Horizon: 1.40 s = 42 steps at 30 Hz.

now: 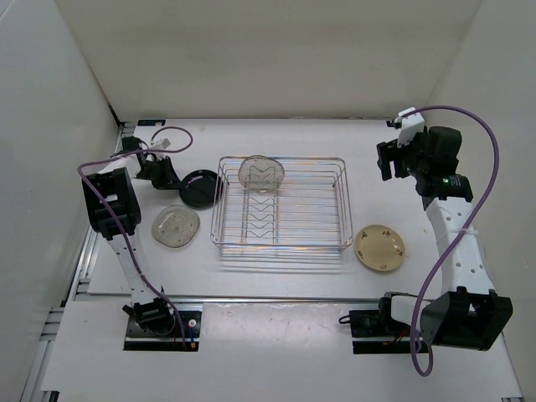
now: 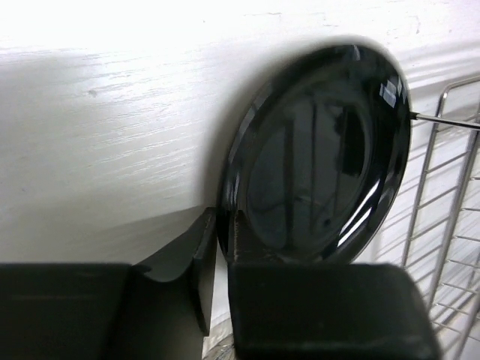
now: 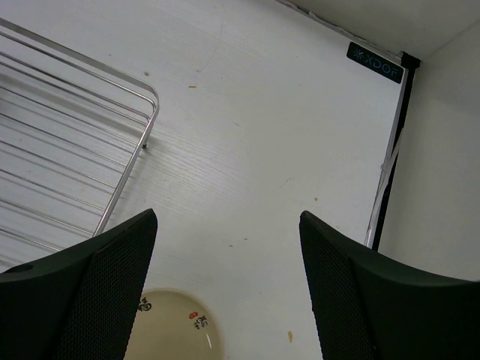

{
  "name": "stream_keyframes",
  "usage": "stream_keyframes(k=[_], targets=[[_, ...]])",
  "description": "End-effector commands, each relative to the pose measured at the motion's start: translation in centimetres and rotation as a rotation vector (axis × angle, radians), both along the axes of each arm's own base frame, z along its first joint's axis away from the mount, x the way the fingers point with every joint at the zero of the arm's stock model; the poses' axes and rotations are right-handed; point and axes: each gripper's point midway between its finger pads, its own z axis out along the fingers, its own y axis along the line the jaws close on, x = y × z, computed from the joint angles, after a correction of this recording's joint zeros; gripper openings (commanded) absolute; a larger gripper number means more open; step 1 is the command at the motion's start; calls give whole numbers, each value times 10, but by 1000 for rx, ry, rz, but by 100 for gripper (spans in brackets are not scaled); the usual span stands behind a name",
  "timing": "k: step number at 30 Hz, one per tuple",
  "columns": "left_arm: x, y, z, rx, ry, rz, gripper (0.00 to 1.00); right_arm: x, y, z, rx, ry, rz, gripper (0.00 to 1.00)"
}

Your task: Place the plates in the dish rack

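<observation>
We hold the black plate (image 2: 322, 157) by its rim in the closed left gripper (image 2: 223, 259) beside the rack (image 1: 280, 247), right gripper (image 3: 227, 225) wide, empty; next: lift, stand it upright, slot between dividers (image 1: 266, 219).

The rectangular chrome wire dish rack (image 1: 285, 219) sits mid-table. A pale translucent round plate (image 1: 261, 172) stands on edge in its far end, among the dividers. Just beside the rack's far-left corner is the glossy black round plate (image 1: 201, 188) — its left rim sits between the fingers of the left gripper (image 1: 173, 178). Nearer, left of the rack and apart from it, a clear glass round plate (image 1: 175, 227) lies flat on the white table (image 1: 293, 142). A cream-yellow speckled round plate (image 1: 379, 248) lies flat just right of the rack's near-right corner — the right gripper (image 1: 387, 159) hangs behind it, right of the rack.
</observation>
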Motion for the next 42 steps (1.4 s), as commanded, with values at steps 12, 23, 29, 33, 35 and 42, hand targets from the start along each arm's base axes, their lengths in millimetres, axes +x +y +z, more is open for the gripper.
stream_keyframes(k=[12,23,29,33,35,42], targets=[[7,16,10,109,-26,16,10,-8,7,3,32,-26,29,79],[63,61,128,375,-315,122,10,-13,9,-24,40,16,36,79],[72,59,192,455,-459,126,10,-15,9,-35,41,36,36,79],[70,38,242,567,-589,61,10,-16,8,-42,27,42,44,79],[62,9,273,616,-675,-5,10,-16,8,-42,17,40,49,79],[25,-61,350,840,-924,-179,10,-17,6,-58,5,56,45,79]])
